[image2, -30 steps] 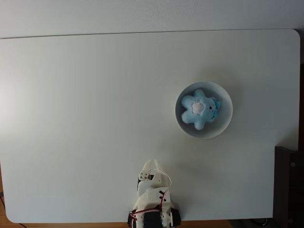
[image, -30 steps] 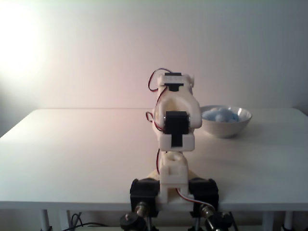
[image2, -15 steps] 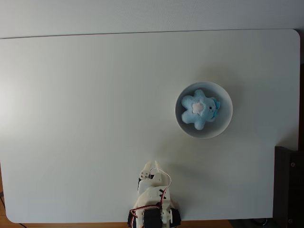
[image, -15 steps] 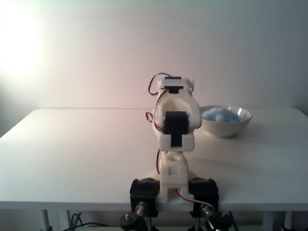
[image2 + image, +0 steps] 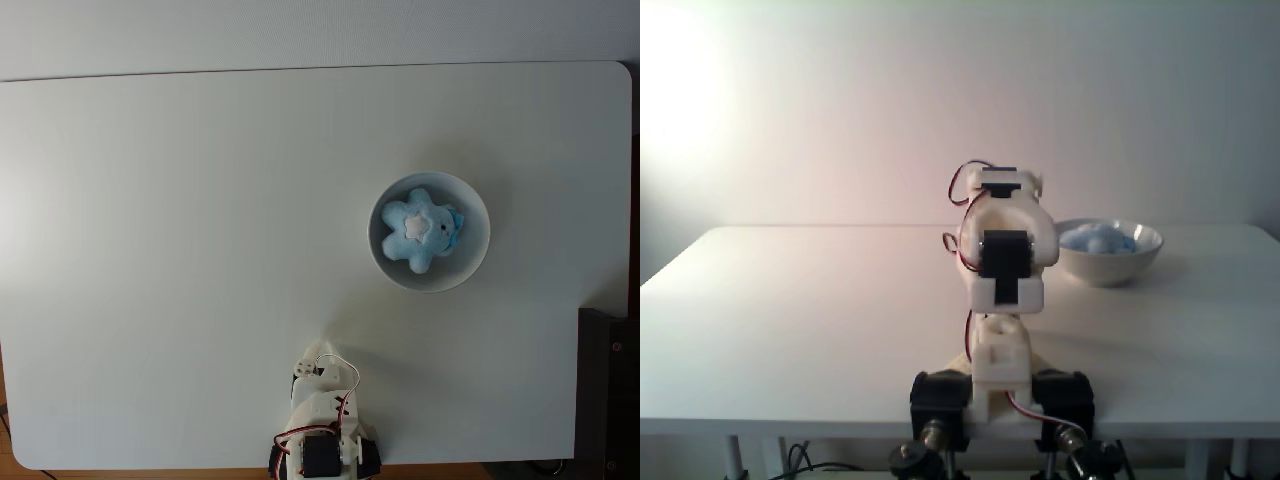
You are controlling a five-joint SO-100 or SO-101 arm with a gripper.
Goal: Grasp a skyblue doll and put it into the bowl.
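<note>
Doll (image 5: 419,229) settled in bowl (image 5: 476,254), at 2 o'clock from folded-back arm; task apparently done; end effector (image 5: 308,372) shut, empty.

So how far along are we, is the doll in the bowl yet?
Done: the skyblue doll lies inside the bowl. In hand: nothing visible; the arm is folded at the table's near edge, well apart from the bowl. The end effector is shut on nothing. Nothing appears left.

Open table (image 5: 180,250) all round the bowl (image 5: 475,262); only the doll (image 5: 418,230) inside it; arm (image 5: 322,430) folded well away.
</note>
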